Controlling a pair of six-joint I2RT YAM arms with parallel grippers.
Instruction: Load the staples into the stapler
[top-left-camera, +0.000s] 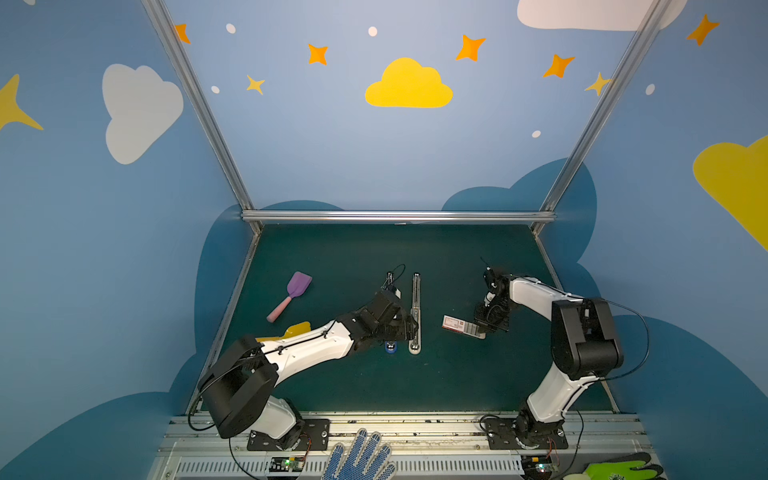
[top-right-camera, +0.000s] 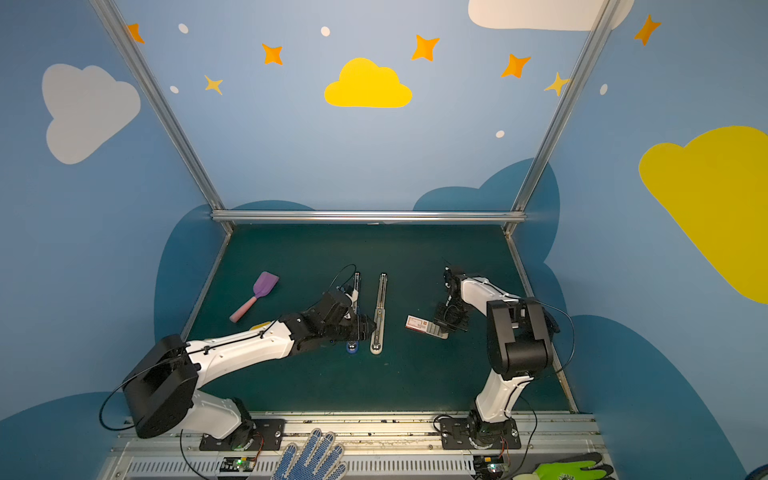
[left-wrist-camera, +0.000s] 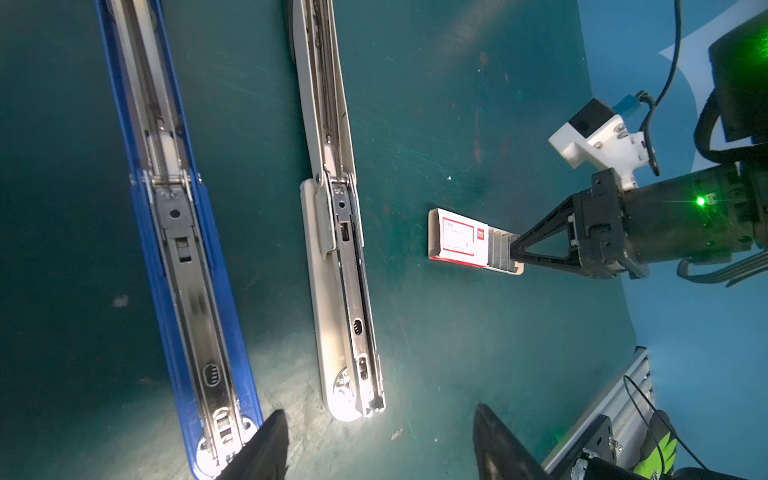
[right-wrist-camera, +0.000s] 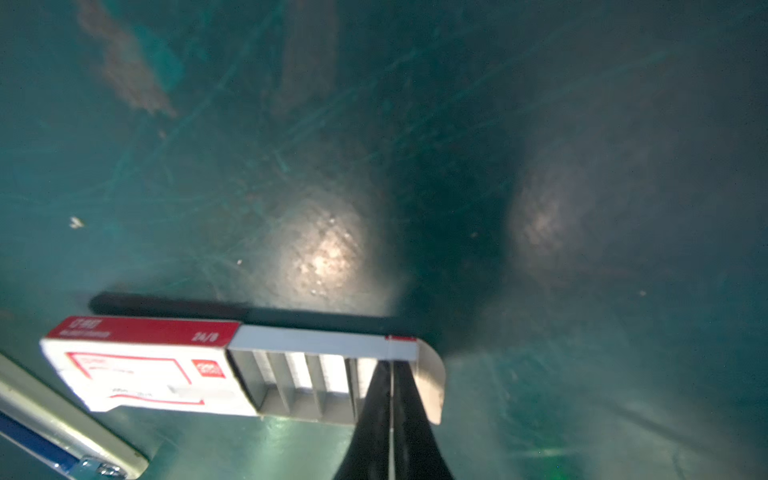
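The staples are a small white box (top-left-camera: 455, 324) (top-right-camera: 417, 322) (left-wrist-camera: 457, 239) (right-wrist-camera: 141, 374) with red print, lying right of centre on the green mat. Its grey tray (right-wrist-camera: 299, 382) is slid out, showing rows of staple strips. My right gripper (top-left-camera: 481, 330) (top-right-camera: 444, 330) (left-wrist-camera: 515, 249) (right-wrist-camera: 390, 368) is shut, tips down in the tray's outer end; whether a strip is pinched is unclear. A white stapler (top-left-camera: 415, 316) (top-right-camera: 379, 316) (left-wrist-camera: 336, 266) and a blue stapler (top-left-camera: 390, 347) (left-wrist-camera: 183, 266) lie opened flat, side by side. My left gripper (top-left-camera: 409, 328) (left-wrist-camera: 379, 413) hangs open over their near ends, holding nothing.
A purple-and-pink spatula (top-left-camera: 291, 297) lies at the left. A yellow thing (top-left-camera: 297, 331) is half hidden under my left arm. A blue-dotted glove (top-left-camera: 361, 455) and a green glove (top-left-camera: 623, 469) rest on the front rail. Aluminium frame bars (top-left-camera: 399, 216) edge the mat.
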